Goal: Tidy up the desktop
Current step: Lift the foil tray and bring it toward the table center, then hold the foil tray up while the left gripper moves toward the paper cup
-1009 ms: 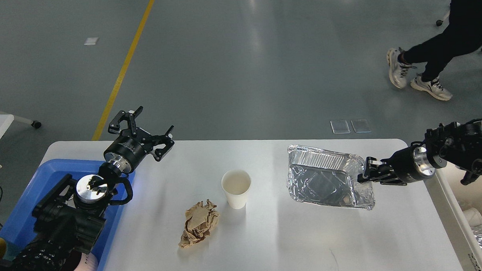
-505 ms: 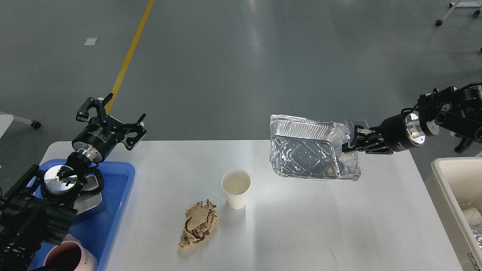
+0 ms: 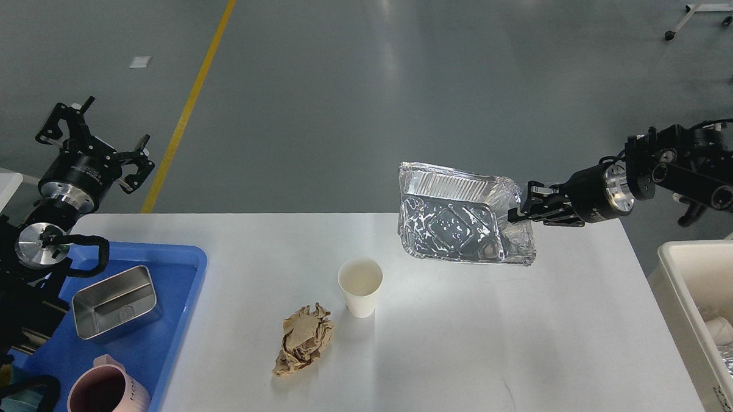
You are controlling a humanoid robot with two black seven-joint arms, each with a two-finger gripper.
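Note:
The white desktop (image 3: 469, 349) fills the lower part of the head view. My right gripper (image 3: 521, 211) is shut on the right rim of a crumpled foil tray (image 3: 455, 218), which hangs tilted above the desktop's far edge. A white paper cup (image 3: 361, 285) stands upright near the middle, with a crumpled brown paper ball (image 3: 303, 347) just in front and to its left. My left gripper (image 3: 93, 139) is open with nothing in it, raised past the desktop's far left corner.
A blue tray (image 3: 180, 279) at the left holds a steel box (image 3: 115, 302) and a pink mug (image 3: 107, 399). A cream-white bin (image 3: 686, 280) stands off the right edge with a cup and foil inside.
My right gripper has carried the foil tray higher up and to the left. My left arm has drawn back to the left, uncovering the steel box and pink mug.

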